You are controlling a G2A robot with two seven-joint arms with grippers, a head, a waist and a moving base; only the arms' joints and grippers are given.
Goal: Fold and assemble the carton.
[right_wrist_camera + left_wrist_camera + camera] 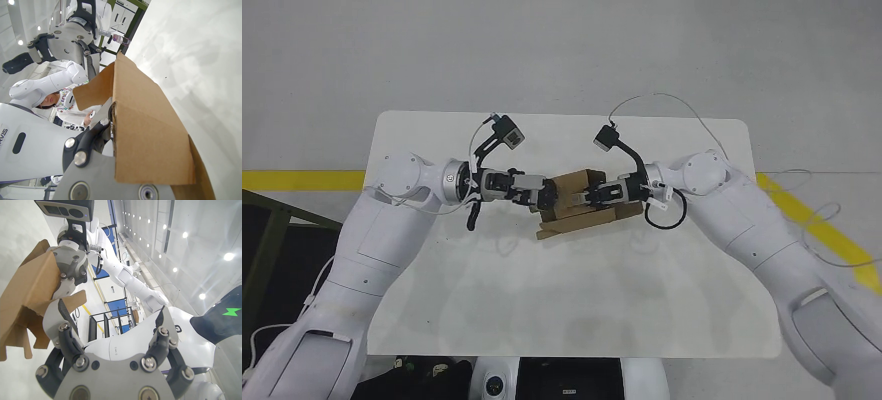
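A brown cardboard carton (570, 200), partly folded with loose flaps, is held a little above the middle of the white table (642, 290). My right gripper (594, 195) is at its right end, shut on one wall of the carton (147, 132); one of its fingers (105, 121) shows beside the wall and the other is hidden behind it. My left gripper (538, 192) stands open at the carton's left end. In the left wrist view my left gripper (111, 313) is spread wide, and one finger (64, 311) rests against a carton flap (75, 300).
The table stretches bare around the carton, with my arms reaching in over its left and right edges. A thin cable (682, 108) loops over the back right of the table. Yellow floor tape (302, 180) and a dark rack (262, 230) lie off the left side.
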